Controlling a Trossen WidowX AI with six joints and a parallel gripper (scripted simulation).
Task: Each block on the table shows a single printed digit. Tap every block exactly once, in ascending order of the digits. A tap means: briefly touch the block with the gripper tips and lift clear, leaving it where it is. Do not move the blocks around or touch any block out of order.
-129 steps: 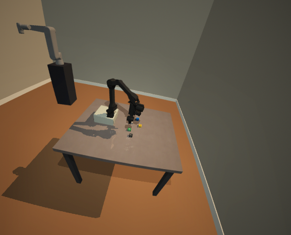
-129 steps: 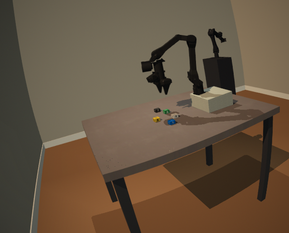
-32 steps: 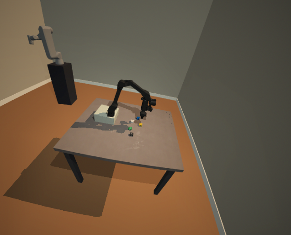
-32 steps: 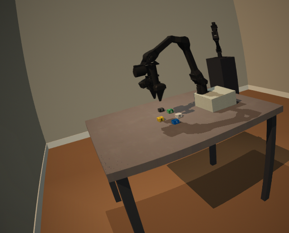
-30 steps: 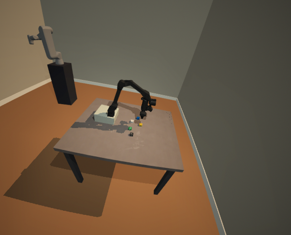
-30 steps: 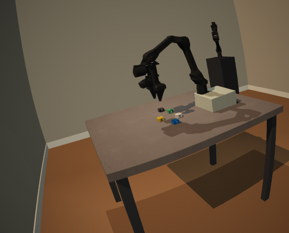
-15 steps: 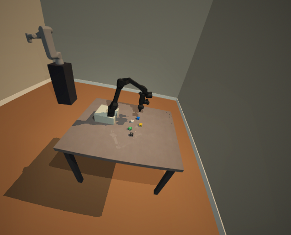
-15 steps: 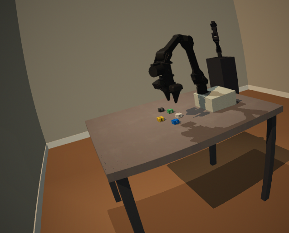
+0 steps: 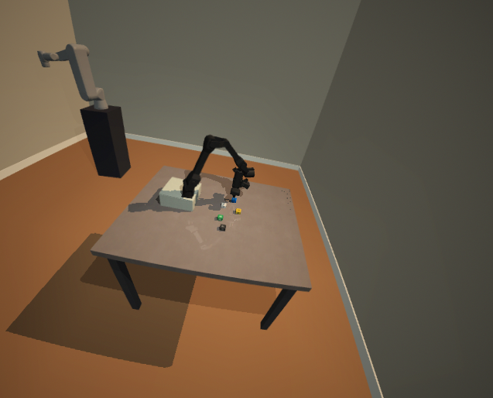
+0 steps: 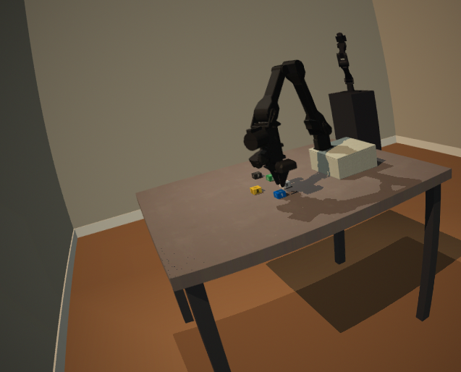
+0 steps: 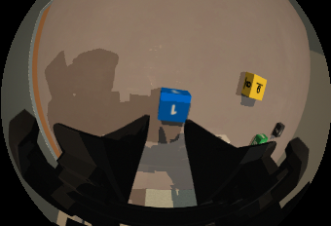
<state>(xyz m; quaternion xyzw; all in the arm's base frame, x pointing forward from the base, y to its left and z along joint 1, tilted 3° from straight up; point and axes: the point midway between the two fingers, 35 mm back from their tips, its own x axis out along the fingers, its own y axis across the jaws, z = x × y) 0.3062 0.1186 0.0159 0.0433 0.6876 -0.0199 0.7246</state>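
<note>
One table [image 9: 255,252] [image 10: 222,216] [image 11: 195,35] bears five blocks: blue [image 9: 234,200] [image 10: 279,194] [image 11: 173,105], yellow [image 9: 238,211] [image 10: 255,190] [image 11: 254,87], green [image 9: 220,217] [image 10: 269,177] [image 11: 260,139], black [image 9: 222,228] [image 10: 256,175] [image 11: 277,130] and white [image 9: 223,205] [image 10: 286,184] [image 11: 222,138], one each.

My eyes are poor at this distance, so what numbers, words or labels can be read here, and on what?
"1": on the blue block.
Yellow block: a mark, "6" or "9", unclear.
Black, green and white blocks: too small or hidden to read.
No words or brands are readable.
</note>
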